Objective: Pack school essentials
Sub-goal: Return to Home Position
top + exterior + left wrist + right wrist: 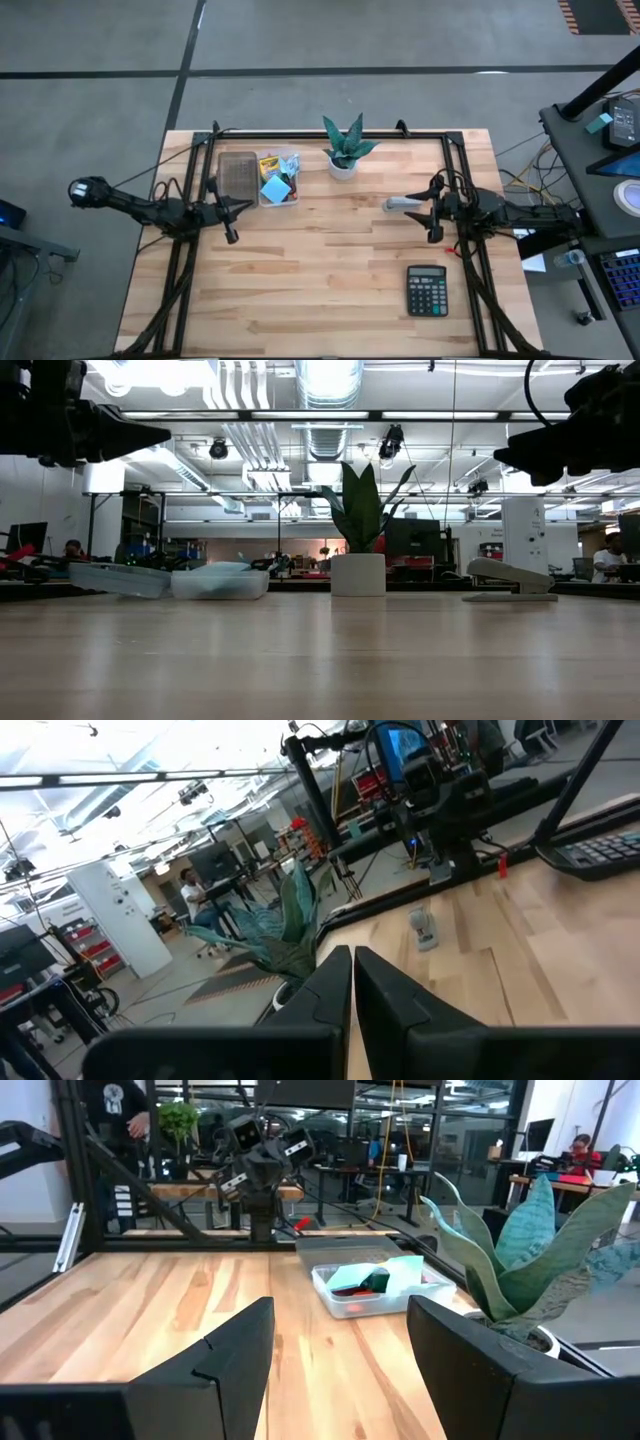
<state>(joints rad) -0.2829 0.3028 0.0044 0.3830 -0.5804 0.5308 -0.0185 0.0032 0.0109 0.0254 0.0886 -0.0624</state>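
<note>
The school essentials (277, 185) lie in a clear open container (375, 1285) at the far left of the table: a yellow-green crayon box, a light-blue sticky-note pad and red-handled scissors show from above. Its clear lid (237, 172) lies flat beside it, on its left. My left gripper (240, 208) hangs shut above the table, just near of the lid and container, pointing level toward the table's right; in its own view its fingers (352, 965) are closed together. My right gripper (340, 1340) hangs open on the right side, pointing level toward the container, with nothing between its fingers.
A green spiky plant in a white pot (343, 150) stands at the far middle. A grey stapler (402, 204) lies just in front of my right gripper. A black calculator (427, 290) lies near right. Bare wood spans the near middle of the table (300, 290).
</note>
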